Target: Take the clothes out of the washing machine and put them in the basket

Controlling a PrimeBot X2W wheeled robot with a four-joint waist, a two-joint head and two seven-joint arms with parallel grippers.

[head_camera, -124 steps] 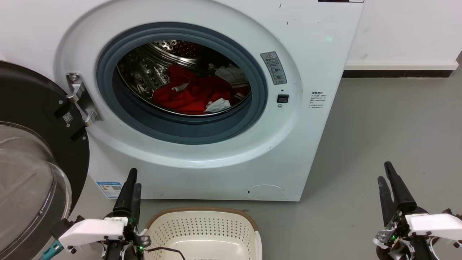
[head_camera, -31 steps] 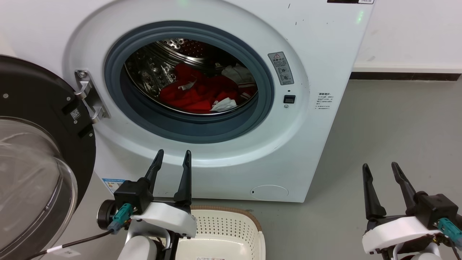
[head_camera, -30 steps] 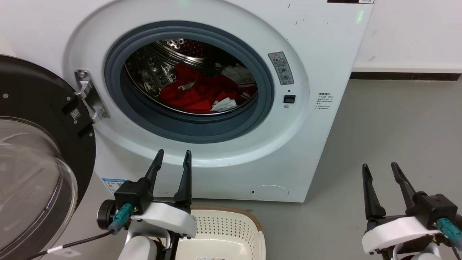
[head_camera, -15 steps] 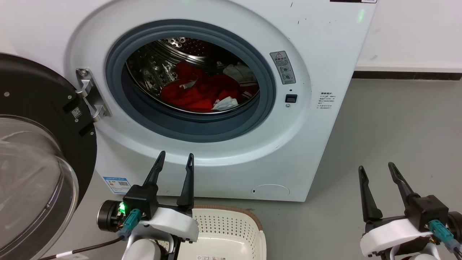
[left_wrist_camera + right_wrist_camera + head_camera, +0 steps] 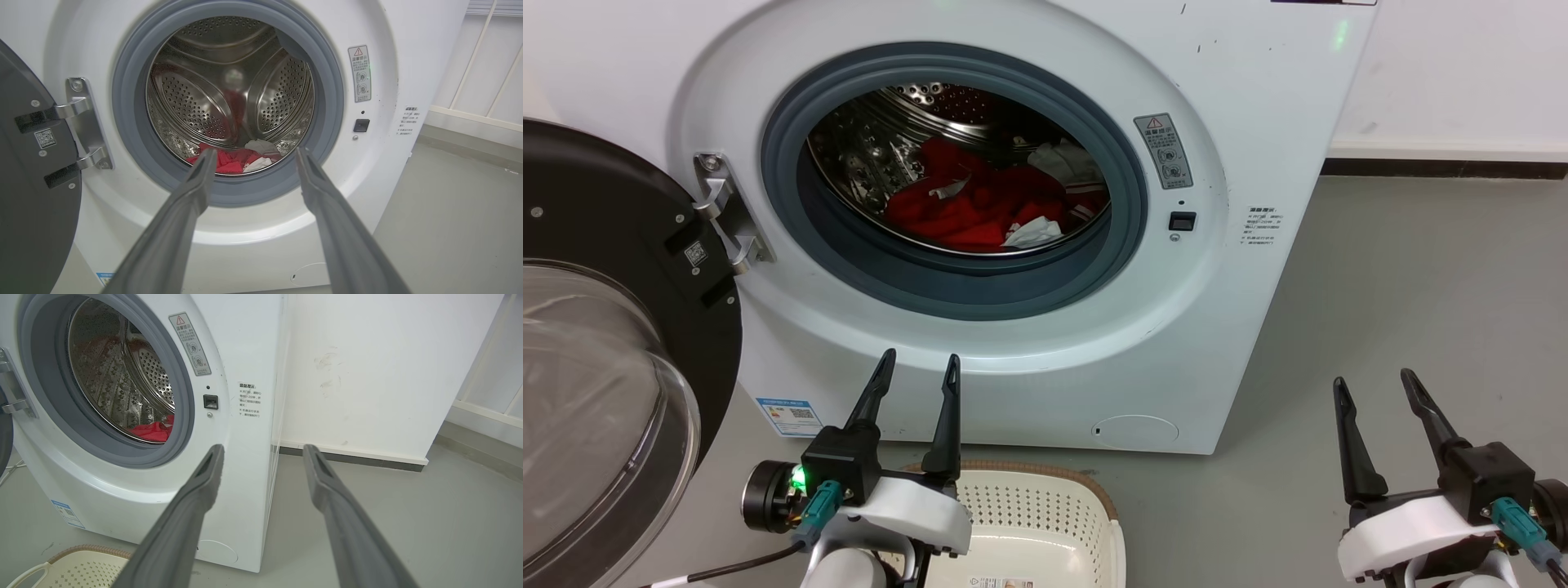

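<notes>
- Your left gripper (image 5: 918, 359) sits at the lower left of the head view. Its two dark fingers are spread wide with nothing between them, tips pointing up at the white front of the washing machine (image 5: 1029, 351).
- Your right gripper (image 5: 1372, 380) stands at the lower right, equally wide and empty, over the grey floor (image 5: 1405, 269) and well apart from the machine.
- The clothes (image 5: 968, 208) lie in a red and white heap at the bottom of the steel drum (image 5: 229, 81), upper middle of the head view, behind the grey rubber seal (image 5: 1123, 229). In the left wrist view you see them framed between your own fingertips.
- The basket (image 5: 1029, 474) is at the bottom centre, just below the machine's front, right beside your left gripper.
- The dark round door (image 5: 613, 245) hangs open along the left edge.
</notes>
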